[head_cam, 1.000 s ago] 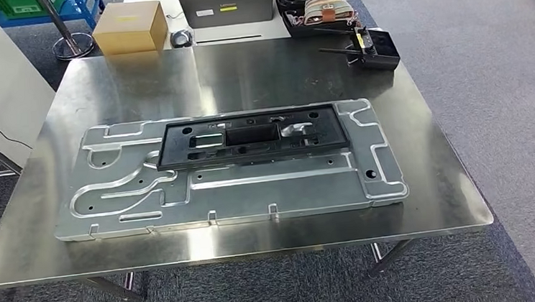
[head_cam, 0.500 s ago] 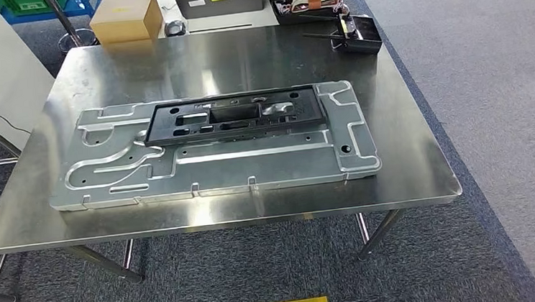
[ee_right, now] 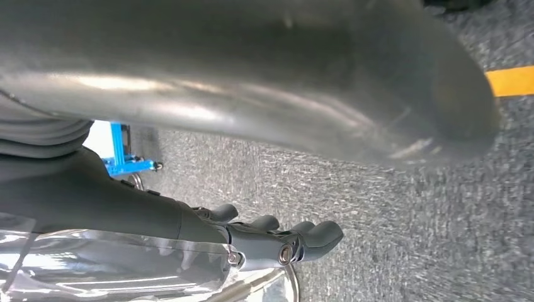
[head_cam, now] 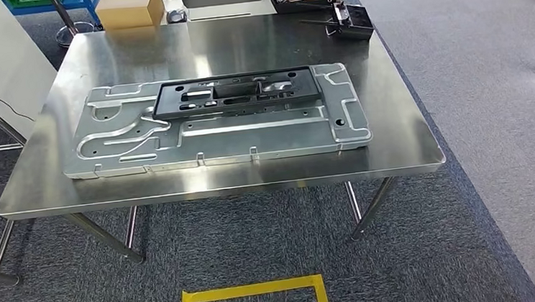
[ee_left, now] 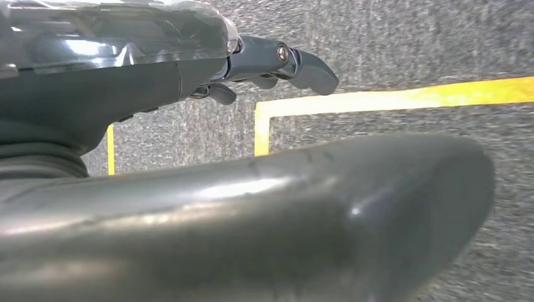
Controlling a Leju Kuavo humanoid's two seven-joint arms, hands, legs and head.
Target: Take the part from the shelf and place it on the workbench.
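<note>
Black part [head_cam: 235, 97] on workbench [head_cam: 409, 151], well apart from empty fingers [ee_left: 302, 66].

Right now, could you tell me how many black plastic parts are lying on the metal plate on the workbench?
1. The black plastic part lies flat along the far edge of the metal plate, roughly centred; nothing seems hidden beneath it.
</note>
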